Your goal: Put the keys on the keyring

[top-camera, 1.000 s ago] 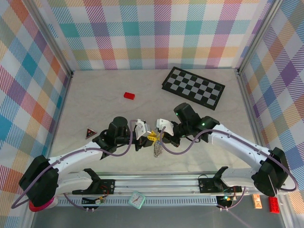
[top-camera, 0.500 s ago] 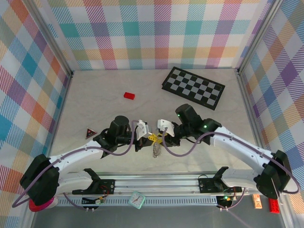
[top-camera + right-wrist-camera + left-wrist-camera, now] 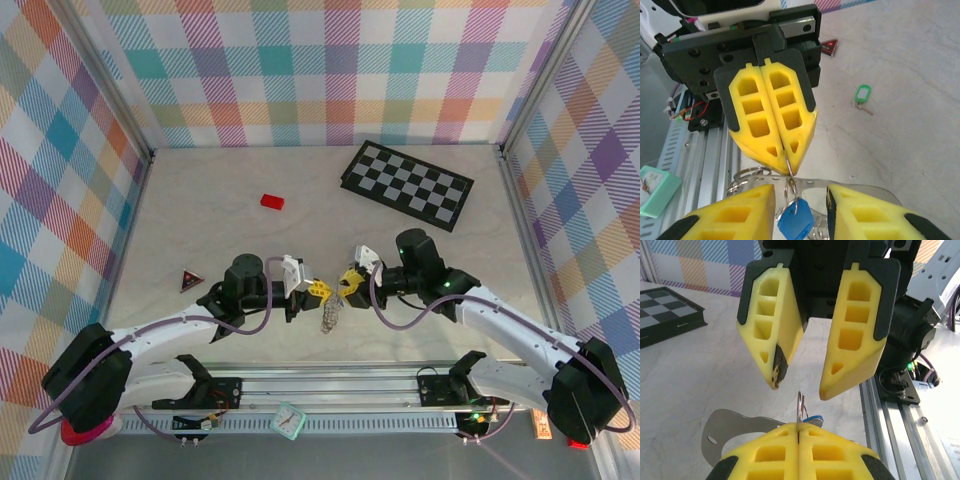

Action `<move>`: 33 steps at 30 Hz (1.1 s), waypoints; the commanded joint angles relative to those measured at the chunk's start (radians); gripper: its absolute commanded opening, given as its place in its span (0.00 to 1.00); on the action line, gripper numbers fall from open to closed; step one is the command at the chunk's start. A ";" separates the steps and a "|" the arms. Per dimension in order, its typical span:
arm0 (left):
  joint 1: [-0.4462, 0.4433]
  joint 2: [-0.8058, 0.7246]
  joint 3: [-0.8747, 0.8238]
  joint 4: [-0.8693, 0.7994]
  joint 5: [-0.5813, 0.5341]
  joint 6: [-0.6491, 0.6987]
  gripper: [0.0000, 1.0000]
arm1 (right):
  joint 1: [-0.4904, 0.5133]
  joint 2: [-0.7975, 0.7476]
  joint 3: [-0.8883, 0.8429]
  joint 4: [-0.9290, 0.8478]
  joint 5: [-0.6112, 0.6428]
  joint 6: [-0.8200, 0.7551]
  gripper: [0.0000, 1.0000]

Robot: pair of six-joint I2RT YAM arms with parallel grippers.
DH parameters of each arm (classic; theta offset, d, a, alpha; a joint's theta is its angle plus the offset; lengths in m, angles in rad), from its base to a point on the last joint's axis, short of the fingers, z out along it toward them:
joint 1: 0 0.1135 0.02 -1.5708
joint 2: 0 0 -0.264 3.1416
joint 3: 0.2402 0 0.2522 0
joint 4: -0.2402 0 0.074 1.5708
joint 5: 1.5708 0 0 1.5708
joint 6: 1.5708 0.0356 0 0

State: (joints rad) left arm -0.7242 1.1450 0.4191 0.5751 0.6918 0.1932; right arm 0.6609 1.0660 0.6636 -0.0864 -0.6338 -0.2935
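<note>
Pale, marbled table (image 3: 200,240) lies under the two arms, which meet fingertip to fingertip at its near middle. The left gripper (image 3: 786,169) has its yellow fingers pressed flat together on a thin loop of wire, so it is holding the keyring (image 3: 328,316). The right gripper (image 3: 800,390) faces it with its jaws moderately apart and gripping nothing, one finger on each side of the dangling bundle and seemingly clear of it. My reading is that the threading is half done: one key looks to be hanging on the ring, and the other is not yet picked up. The next move, I judge, calls for the right gripper to stay at the bundle and close again on the blue key or the ring, while the left presents the ring with the wire exposed. The ring is thin and floppy and could twist or slip in the pinch. The keyring is fine silvery-grey wire in several loops, hanging below the left fingertips together with a flat grey metal tab (image 3: 725,427) pierced by a hole; whether it touches the table I cannot tell. The blue key (image 3: 795,222) shows as a small blue plastic head on a little ring, right under the pinch point and between the right fingers. The green key (image 3: 862,94) lies flat on the table well apart from both grippers, its green head loop-shaped with a short shank beside it.
</note>
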 commanded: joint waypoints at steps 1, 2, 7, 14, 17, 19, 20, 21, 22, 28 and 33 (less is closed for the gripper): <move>-0.001 0.005 -0.009 0.111 0.033 -0.030 0.00 | 0.005 0.018 -0.009 0.076 -0.056 0.031 0.30; -0.001 0.007 -0.009 0.119 0.035 -0.035 0.00 | 0.005 0.024 -0.009 0.084 -0.058 0.033 0.29; -0.001 0.015 -0.017 0.159 0.038 -0.054 0.00 | 0.005 0.046 -0.007 0.107 -0.069 0.041 0.22; -0.001 0.010 -0.014 0.141 -0.009 -0.060 0.09 | 0.005 0.061 0.019 0.071 -0.090 0.013 0.00; -0.001 -0.009 0.011 0.029 -0.035 -0.011 0.21 | 0.005 0.051 0.048 -0.006 -0.080 -0.036 0.00; -0.001 -0.019 0.038 -0.060 -0.035 0.032 0.21 | 0.005 0.052 0.081 -0.085 -0.069 -0.085 0.00; -0.001 -0.020 0.052 -0.097 -0.036 0.049 0.21 | 0.006 0.057 0.103 -0.137 -0.062 -0.115 0.00; -0.001 -0.022 0.065 -0.127 -0.037 0.065 0.21 | 0.010 0.065 0.130 -0.191 -0.052 -0.147 0.00; 0.000 -0.022 0.078 -0.155 -0.037 0.079 0.21 | 0.015 0.073 0.151 -0.237 -0.044 -0.174 0.00; -0.001 -0.001 0.152 -0.289 -0.012 0.167 0.21 | 0.048 0.124 0.253 -0.393 -0.004 -0.284 0.00; -0.001 0.016 0.198 -0.358 0.010 0.208 0.20 | 0.075 0.155 0.304 -0.453 0.039 -0.332 0.00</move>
State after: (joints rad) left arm -0.7242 1.1530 0.5709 0.2653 0.6735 0.3450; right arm 0.7143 1.2095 0.9302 -0.4587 -0.5865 -0.5514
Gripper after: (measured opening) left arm 0.201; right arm 0.048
